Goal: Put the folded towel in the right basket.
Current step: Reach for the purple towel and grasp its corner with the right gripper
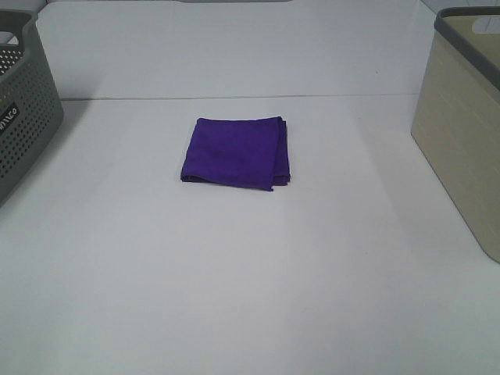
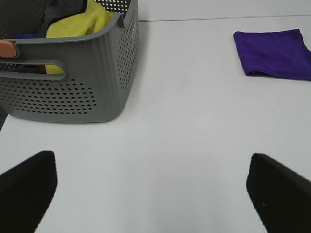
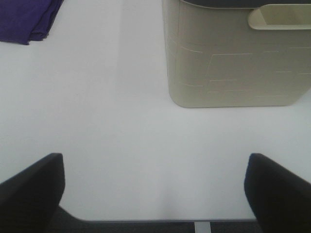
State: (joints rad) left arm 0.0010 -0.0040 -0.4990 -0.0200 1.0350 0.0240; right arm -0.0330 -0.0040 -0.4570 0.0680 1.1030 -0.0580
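A folded purple towel [image 1: 237,151] lies flat on the white table [image 1: 250,273], near the middle. It also shows in the left wrist view [image 2: 273,53] and at the edge of the right wrist view [image 3: 26,19]. The beige right basket [image 1: 462,129] stands at the table's right edge and shows in the right wrist view [image 3: 233,56]. Neither arm shows in the exterior high view. My left gripper [image 2: 153,194] is open and empty, well short of the towel. My right gripper [image 3: 155,191] is open and empty, near the table's front edge.
A grey perforated basket [image 1: 23,109] stands at the left edge; the left wrist view shows it [image 2: 73,82] holding a yellow-green cloth [image 2: 85,22] and darker items. A seam line [image 1: 234,98] crosses the table behind the towel.
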